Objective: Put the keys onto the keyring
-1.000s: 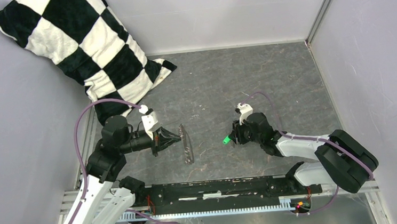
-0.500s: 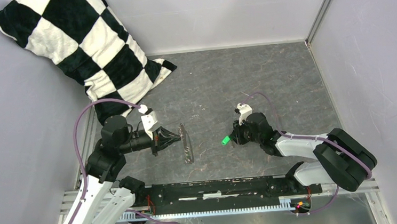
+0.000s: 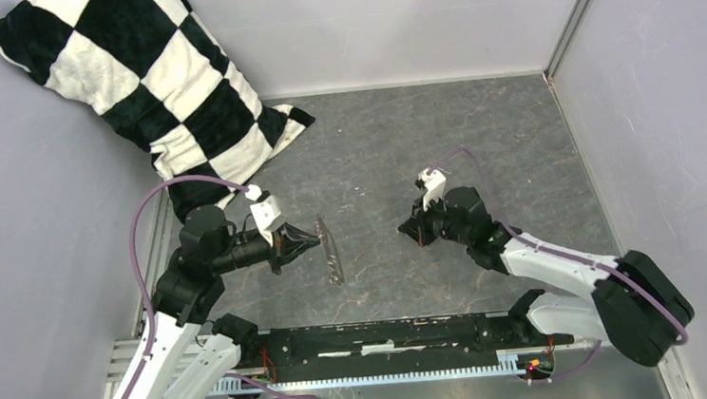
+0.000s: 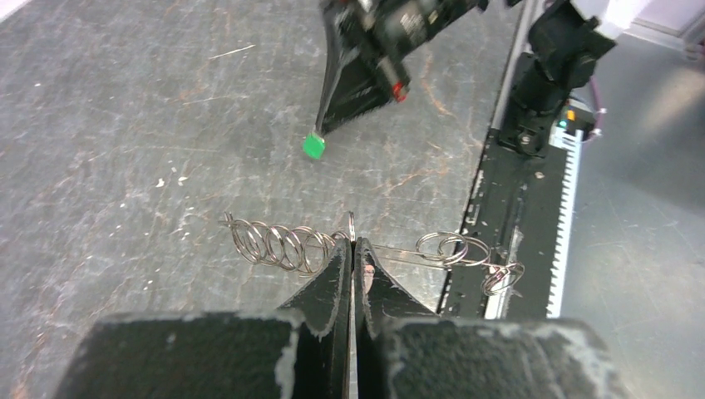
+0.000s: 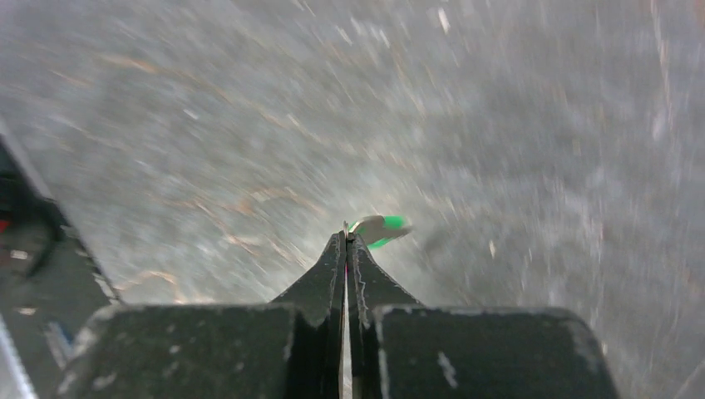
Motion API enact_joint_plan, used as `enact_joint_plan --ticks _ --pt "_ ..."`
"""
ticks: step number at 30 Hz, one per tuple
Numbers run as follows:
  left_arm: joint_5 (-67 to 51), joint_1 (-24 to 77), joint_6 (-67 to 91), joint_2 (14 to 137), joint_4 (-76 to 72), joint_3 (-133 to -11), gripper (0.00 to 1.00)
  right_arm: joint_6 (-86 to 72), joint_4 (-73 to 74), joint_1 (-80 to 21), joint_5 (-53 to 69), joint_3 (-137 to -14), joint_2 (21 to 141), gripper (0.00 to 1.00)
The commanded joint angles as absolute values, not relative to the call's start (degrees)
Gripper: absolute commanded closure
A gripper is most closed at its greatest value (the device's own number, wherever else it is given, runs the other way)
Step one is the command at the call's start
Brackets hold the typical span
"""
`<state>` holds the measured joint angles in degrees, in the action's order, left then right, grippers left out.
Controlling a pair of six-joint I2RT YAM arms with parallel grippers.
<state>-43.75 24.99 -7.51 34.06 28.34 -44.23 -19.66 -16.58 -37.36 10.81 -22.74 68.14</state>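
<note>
Green-tagged key (image 5: 387, 224) in right gripper (image 5: 347, 243), silvery keyring (image 3: 330, 251) in left gripper (image 4: 352, 249)

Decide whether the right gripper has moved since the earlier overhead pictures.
Yes. The right gripper has shifted away from the black base rail, toward the far wall.

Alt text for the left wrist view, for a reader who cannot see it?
The left gripper is shut on the thin wire keyring, small rings strung along it. Beyond, the right gripper holds a green-tagged key at its tip above the grey table.
</note>
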Motion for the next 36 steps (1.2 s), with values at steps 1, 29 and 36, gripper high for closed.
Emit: enact_joint_plan --ticks 1,29,36 --pt "-38.5 25.1 -11.9 33.5 24.6 -42.5 0.98 -16.6 -13.6 -37.4 20.5 -32.2 61.1 0.99" --pt "-49.0 25.1 3.1 34.3 21.1 -43.0 0.98 5.8 0.9 -59.4 18.4 -50.5 56.1 0.99" --pt "-48.9 25.1 -12.7 31.2 19.9 -44.1 0.98 -5.9 3.1 -58.9 22.2 -60.3 60.2 0.99"
